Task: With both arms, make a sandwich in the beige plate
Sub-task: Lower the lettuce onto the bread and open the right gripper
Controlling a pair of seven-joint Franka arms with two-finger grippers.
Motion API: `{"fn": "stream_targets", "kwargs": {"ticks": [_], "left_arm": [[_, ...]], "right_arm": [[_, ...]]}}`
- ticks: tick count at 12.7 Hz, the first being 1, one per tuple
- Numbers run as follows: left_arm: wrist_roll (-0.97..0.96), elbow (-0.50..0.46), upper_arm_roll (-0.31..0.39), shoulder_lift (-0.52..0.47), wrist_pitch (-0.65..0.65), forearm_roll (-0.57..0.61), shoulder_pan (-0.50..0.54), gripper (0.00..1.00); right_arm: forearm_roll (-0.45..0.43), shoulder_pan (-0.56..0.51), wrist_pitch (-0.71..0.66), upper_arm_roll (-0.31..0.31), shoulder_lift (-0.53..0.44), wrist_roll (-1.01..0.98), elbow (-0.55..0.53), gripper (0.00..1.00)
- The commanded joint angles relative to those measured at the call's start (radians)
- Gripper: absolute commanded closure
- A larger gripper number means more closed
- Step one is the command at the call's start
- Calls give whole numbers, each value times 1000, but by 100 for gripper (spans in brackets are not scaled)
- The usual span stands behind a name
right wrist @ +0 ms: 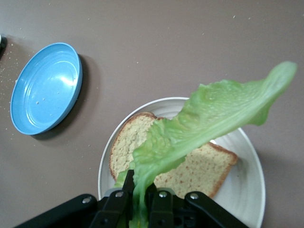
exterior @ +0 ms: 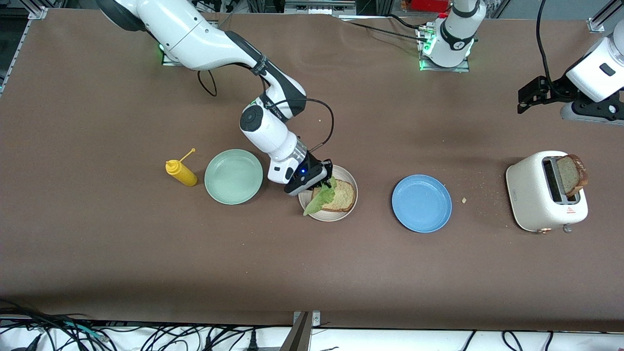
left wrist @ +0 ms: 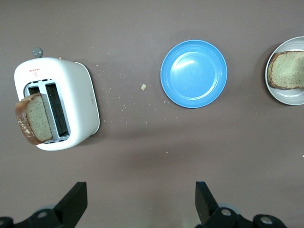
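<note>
The beige plate (exterior: 351, 187) lies mid-table between a mint-green and a blue plate, with one bread slice (exterior: 342, 195) on it. My right gripper (exterior: 325, 181) is shut on the ruffled green lettuce leaf (exterior: 321, 199) and holds it over the plate and the slice; in the right wrist view the leaf (right wrist: 209, 123) hangs over the slice (right wrist: 199, 168) and plate (right wrist: 247, 190). The second bread slice (exterior: 571, 174) stands in the white toaster (exterior: 535, 197). My left gripper (exterior: 529, 98) is open and empty, up over the table at the left arm's end; its wrist view shows toaster (left wrist: 78, 95) and slice (left wrist: 34, 118).
A mint-green plate (exterior: 233, 176) and a yellow squeeze bottle (exterior: 181, 172) lie toward the right arm's end. A blue plate (exterior: 421, 203) lies between the beige plate and the toaster, also in the left wrist view (left wrist: 194, 73). Crumbs (exterior: 464, 200) are scattered near the toaster.
</note>
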Motion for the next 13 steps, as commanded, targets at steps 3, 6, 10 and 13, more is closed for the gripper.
{"fn": "stream_targets", "kwargs": {"ticks": [3, 6, 10, 13], "left_arm": [[27, -5, -2, -7, -7, -4, 7, 0], [27, -5, -2, -7, -7, -4, 7, 0], [27, -5, -2, -7, -7, -4, 7, 0], [26, -5, -2, -7, -7, -4, 7, 0]], "right_arm": [[11, 39, 17, -7, 31, 29, 29, 70], [4, 41, 17, -7, 34, 29, 29, 41], [-3, 41, 17, -12, 34, 11, 29, 21], [-3, 39, 17, -12, 34, 11, 29, 17]]}}
